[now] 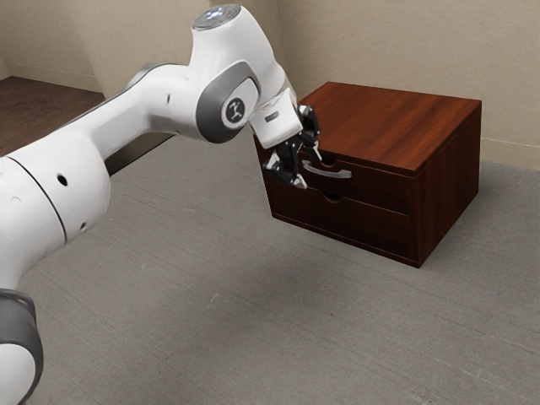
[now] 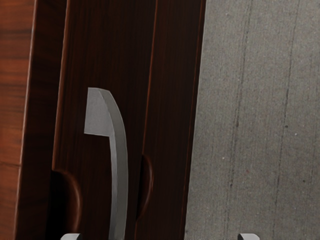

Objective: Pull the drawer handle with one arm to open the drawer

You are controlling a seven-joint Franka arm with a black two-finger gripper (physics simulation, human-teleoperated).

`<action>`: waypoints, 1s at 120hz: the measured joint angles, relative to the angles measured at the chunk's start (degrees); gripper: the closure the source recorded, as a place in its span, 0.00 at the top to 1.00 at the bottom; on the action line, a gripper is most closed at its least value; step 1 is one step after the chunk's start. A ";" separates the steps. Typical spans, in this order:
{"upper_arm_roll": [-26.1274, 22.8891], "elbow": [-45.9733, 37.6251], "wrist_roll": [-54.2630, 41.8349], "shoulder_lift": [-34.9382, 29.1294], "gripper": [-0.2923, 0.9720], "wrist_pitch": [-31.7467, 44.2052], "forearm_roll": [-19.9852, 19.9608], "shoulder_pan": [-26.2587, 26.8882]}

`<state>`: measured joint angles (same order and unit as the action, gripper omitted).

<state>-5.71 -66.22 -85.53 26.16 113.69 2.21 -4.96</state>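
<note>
A dark red-brown wooden cabinet (image 1: pixel 384 118) stands on the floor, with two drawers in its front. The top drawer (image 1: pixel 375 186) carries a curved grey handle (image 1: pixel 329 172); its front looks about flush with the cabinet. My black gripper (image 1: pixel 301 164) is at the handle's end nearer the exterior view's left, and it is open. In the wrist view the handle (image 2: pixel 112 150) runs down between my two pale fingertips (image 2: pixel 70 236), which stand wide apart. The handle lies closer to that fingertip than to the other, and neither one touches it.
The lower drawer (image 1: pixel 363 221) sits under the top one, with a finger notch in its upper edge. Grey carpet (image 1: pixel 211 295) surrounds the cabinet. A beige wall (image 1: pixel 405 42) rises behind it.
</note>
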 joint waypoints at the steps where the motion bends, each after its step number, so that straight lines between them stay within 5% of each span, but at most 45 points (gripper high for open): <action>1: 0.00 0.00 -0.02 0.06 0.52 0.02 0.00 0.00; 96: 0.03 0.45 -0.54 2.16 0.54 0.96 -0.03 0.12; 120: 0.05 0.45 -0.49 2.02 0.41 1.01 0.03 0.61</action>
<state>-5.67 -65.77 -86.02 28.18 114.71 2.24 -4.34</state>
